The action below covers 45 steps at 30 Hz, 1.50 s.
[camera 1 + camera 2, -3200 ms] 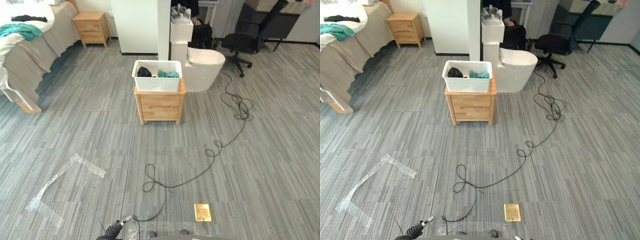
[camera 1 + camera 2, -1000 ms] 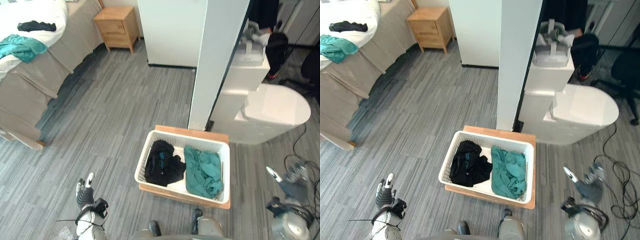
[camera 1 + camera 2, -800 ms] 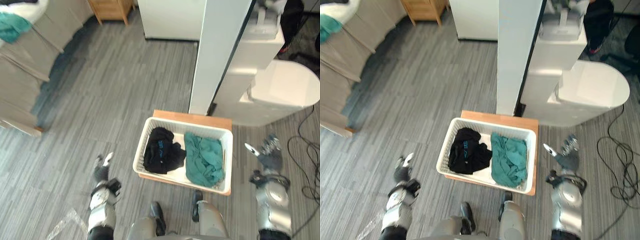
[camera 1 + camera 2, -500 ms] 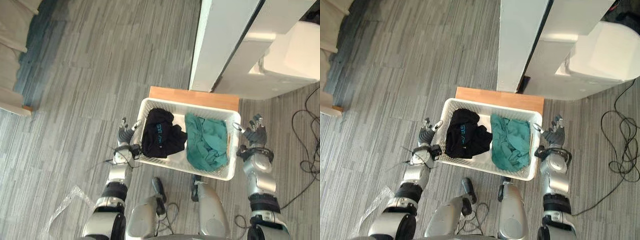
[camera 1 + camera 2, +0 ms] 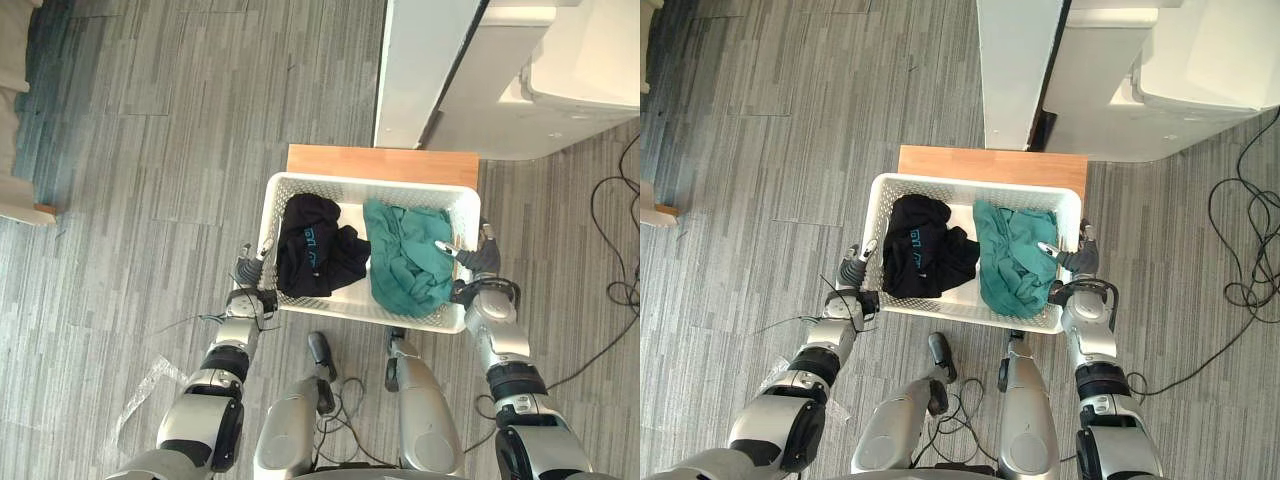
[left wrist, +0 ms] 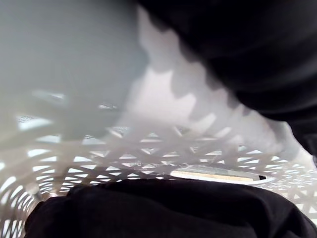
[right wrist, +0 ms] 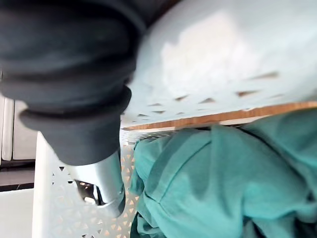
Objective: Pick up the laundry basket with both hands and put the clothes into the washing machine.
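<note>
Looking down from my head, I see the laundry basket (image 5: 370, 181) sitting over the wooden nightstand (image 5: 380, 160). The nightstand's top shows as a strip past the basket's far rim. Inside, a black garment (image 5: 312, 248) lies in the left half and a teal garment (image 5: 405, 252) in the right half, and the two touch along the middle.

My left hand (image 5: 250, 285) is against the outside of the basket's left wall, near its near-left corner. Its fingers are straight and point up along the lattice, curled round nothing. My right hand (image 5: 484, 264) is at the right rim, near the near-right corner. The thumb reaches over the rim to the inside, above the teal garment, and the fingers lie outside the wall, so the rim is between them, not pinched.

Beyond the nightstand's far edge stand a white pillar (image 5: 425, 60) and, to its right, a white appliance (image 5: 570, 70).

From my left wrist, the basket's white lattice wall is very close. A dark mass lies below it, and I cannot tell whether that is cloth or my own cover.

From my right wrist, my thumb lies inside the basket against the lattice wall, just beside the teal garment. A strip of the nightstand's wood shows through beyond the far wall.
</note>
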{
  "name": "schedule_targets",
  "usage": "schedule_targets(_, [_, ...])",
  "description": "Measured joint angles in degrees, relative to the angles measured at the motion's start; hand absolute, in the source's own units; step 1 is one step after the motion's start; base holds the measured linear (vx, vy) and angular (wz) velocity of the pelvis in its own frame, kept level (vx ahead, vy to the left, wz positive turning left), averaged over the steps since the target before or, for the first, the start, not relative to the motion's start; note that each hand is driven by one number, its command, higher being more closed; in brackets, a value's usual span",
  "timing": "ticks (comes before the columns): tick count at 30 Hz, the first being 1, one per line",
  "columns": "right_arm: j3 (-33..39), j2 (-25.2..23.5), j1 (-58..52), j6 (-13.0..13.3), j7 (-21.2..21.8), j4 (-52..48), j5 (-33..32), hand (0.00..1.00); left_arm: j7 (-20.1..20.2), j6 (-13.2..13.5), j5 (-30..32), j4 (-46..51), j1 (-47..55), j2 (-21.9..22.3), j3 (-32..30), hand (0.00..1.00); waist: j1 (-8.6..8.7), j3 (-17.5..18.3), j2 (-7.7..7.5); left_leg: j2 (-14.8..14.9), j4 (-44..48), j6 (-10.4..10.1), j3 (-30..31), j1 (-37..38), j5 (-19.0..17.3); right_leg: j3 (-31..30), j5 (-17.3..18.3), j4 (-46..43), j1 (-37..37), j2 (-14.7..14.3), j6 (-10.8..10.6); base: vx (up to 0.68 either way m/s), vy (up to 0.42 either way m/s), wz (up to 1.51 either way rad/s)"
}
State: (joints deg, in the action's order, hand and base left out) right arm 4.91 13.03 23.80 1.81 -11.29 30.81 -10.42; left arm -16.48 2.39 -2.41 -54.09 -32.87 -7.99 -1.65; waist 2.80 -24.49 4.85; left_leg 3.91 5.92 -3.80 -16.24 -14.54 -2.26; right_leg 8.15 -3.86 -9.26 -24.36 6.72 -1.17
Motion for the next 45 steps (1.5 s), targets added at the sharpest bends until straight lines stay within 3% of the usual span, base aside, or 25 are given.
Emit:
schedule_targets(8, [-3.4,1.5,6.0,2.0,0.4,6.0,-0.8,0.0,-1.1,-1.3,2.0,-3.0,-6.1,-3.4,1.8,0.0,1.23,-0.2,-0.62,0.0,-0.2,0.5,1.2,-2.9,1.1,1.0,-2.7,2.8,-1.0,-0.2,-0.1,-0.07,-0.022,0.06])
schedule_targets(13, [-5.6,1.7,11.0,2.3,1.5,9.3,-3.1,0.0,-1.1,-3.4,2.1,-5.2,-13.0,-6.8,2.2,0.0,1.59,-1.2,-2.45,-0.3,-1.7,0.7,1.1,-3.9,3.4,0.9,-4.9,4.6,-2.0,-0.3,0.6,-0.06,-0.025,0.01])
schedule_targets(14, [-6.5,2.1,11.3,2.3,1.5,9.3,-3.1,0.0,-1.1,-3.9,2.2,-5.3,-13.8,-7.1,2.2,1.0,1.62,-1.3,-2.58,-0.2,-1.9,0.6,1.0,-4.2,3.7,0.9,-5.3,5.1,-2.1,-0.4,0.5,-0.04,-0.028,-0.01])
schedule_targets(15, [-7.0,2.4,11.4,2.3,1.5,9.3,-3.5,0.0,-1.1,-4.2,2.4,-5.3,-14.0,-7.1,2.2,1.0,1.65,-1.3,-2.58,-0.2,-1.9,0.6,1.0,-4.3,3.8,0.8,-5.5,5.4,-2.1,-0.4,0.4,-0.03,-0.028,-0.01])
schedule_targets(16, [-7.4,2.7,11.6,2.3,1.6,9.3,-4.2,1.0,-1.1,-4.4,2.9,-5.3,-14.2,-7.1,2.2,1.0,1.64,-1.3,-2.6,-0.2,-1.8,0.6,0.9,-4.4,3.8,0.7,-5.7,5.6,-2.2,-0.5,0.4,-0.01,-0.021,-0.05])
schedule_targets(26, [-13.4,6.1,17.9,2.3,2.8,16.0,-8.0,1.0,0.2,-7.4,11.5,-6.3,-17.5,-8.9,4.7,1.0,1.81,-1.2,-3.01,-0.1,-0.9,0.5,-0.6,-5.5,3.9,-0.6,-7.4,7.0,-2.9,-0.7,0.0,0.0,-0.012,-0.06])
schedule_targets(34, [-15.0,7.8,19.5,2.1,2.8,19.9,-9.2,1.0,0.4,-8.5,21.2,-6.0,-17.4,-10.5,12.6,1.0,1.89,-1.1,-3.85,0.0,0.5,1.1,-0.1,-5.6,3.4,-0.3,-7.6,7.5,-1.9,-0.6,0.0,0.04,-0.002,0.03])
schedule_targets(38, [-13.8,9.3,18.7,0.5,3.8,18.7,-9.2,1.0,3.3,-8.3,27.3,-1.6,-14.7,-11.7,16.2,1.0,1.51,-1.1,-3.92,-0.2,1.3,1.8,0.4,-5.6,2.9,0.1,-7.5,7.6,-1.2,-0.3,-0.1,0.05,0.013,0.07])
schedule_targets(42, [-8.5,8.6,13.6,-2.0,4.0,12.9,-9.1,1.0,6.6,-7.8,26.6,3.7,-11.6,-11.7,15.9,1.0,1.33,-1.1,-4.07,-0.3,1.3,2.2,0.6,-4.8,2.6,0.6,-7.3,8.4,0.2,-0.2,-0.3,0.07,0.018,0.05])
schedule_targets(44, [-6.2,7.7,10.3,-2.6,4.0,10.3,-9.2,1.0,6.6,-7.4,23.1,6.4,-8.5,-10.4,13.4,1.0,1.45,-1.0,-4.23,-0.3,1.3,2.6,0.4,-3.5,2.4,0.4,-7.4,8.6,1.6,-0.2,-0.3,0.1,0.025,-0.08])
schedule_targets(45, [-5.0,6.9,8.2,-3.3,4.2,8.9,-9.2,1.0,7.0,-6.1,17.8,7.9,-5.9,-9.1,10.9,1.0,1.48,-0.9,-4.41,-0.3,1.3,2.8,0.1,-2.6,1.9,0.0,-7.3,8.7,2.4,-0.3,-0.5,0.12,0.032,-0.25])
